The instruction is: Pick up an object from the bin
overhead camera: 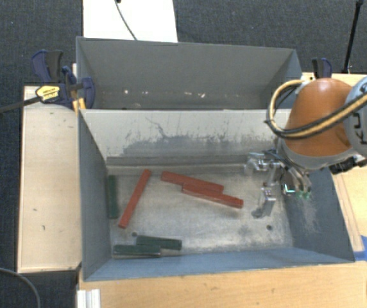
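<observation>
Camera view: a grey metal bin, with the arm and its orange wrist cover reaching in from the right. The fingers hung low over the bare floor at the bin's right end. They looked empty, but whether they were open or closed could not be told from this angle.

Just left of the fingers lay a long red rectangular bar. Its right end was near them but apart, and the bar slanted up and away to the left. Further left of the fingers, another long red bar touched its upper side and lay on the same slant.

Well left of the fingers a thin red stick ran diagonally, with its upper end toward the back wall and its lower end toward the front left. Farthest left of the fingers, a dark green bar lay along the left wall. Left of the fingers and toward the front, a pair of dark green bars lay side by side, touching, along the front wall. All pieces rested flat on the bin floor.
</observation>
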Controlling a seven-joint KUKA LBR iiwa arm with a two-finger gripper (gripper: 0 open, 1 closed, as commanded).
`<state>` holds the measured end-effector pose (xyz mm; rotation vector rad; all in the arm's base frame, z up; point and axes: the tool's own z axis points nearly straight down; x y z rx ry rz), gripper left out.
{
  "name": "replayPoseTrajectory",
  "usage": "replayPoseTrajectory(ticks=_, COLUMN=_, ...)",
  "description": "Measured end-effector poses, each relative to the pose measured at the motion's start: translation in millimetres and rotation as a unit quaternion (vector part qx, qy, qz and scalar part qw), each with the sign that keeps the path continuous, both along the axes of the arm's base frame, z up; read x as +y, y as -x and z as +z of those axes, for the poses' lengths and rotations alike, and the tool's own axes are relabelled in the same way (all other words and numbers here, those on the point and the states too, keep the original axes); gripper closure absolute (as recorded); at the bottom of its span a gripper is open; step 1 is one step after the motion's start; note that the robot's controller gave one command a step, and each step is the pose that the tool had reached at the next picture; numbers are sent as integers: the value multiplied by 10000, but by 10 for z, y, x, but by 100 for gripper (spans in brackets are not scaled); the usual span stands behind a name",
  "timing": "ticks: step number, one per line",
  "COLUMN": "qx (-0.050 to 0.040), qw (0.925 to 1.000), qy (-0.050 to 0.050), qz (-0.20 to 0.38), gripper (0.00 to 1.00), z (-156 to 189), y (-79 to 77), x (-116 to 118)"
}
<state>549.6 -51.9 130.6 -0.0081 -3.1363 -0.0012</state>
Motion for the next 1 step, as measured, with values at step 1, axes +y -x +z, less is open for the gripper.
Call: replayPoseTrajectory(ticks=1, qx=-12, qw=10000, qy=-12, qz=52, gripper=0, z=-637, y=-289, x=431)
